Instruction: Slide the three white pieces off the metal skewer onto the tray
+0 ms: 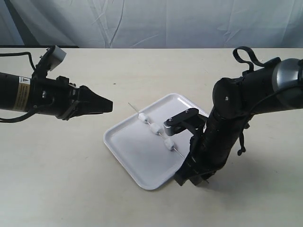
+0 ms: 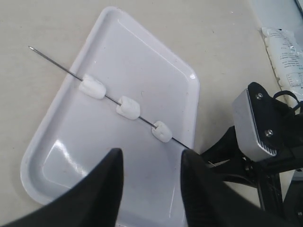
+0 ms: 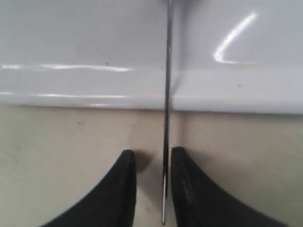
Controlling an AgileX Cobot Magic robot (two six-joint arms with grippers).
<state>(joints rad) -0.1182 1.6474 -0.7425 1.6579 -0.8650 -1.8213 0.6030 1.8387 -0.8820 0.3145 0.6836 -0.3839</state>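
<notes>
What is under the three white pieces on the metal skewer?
Only the bare glossy floor of the tray shows beneath the three white pieces on the metal skewer. The spots directly under each piece are covered.

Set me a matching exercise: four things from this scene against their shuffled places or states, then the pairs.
Things
1. left gripper
2. right gripper
3. three white pieces
4. tray

Places or states
A. threaded along the metal skewer
B. lying flat on the table
C. open, holding nothing
D. straddling one end of the metal skewer

Pairs: 1-C, 2-D, 3-A, 4-B
</notes>
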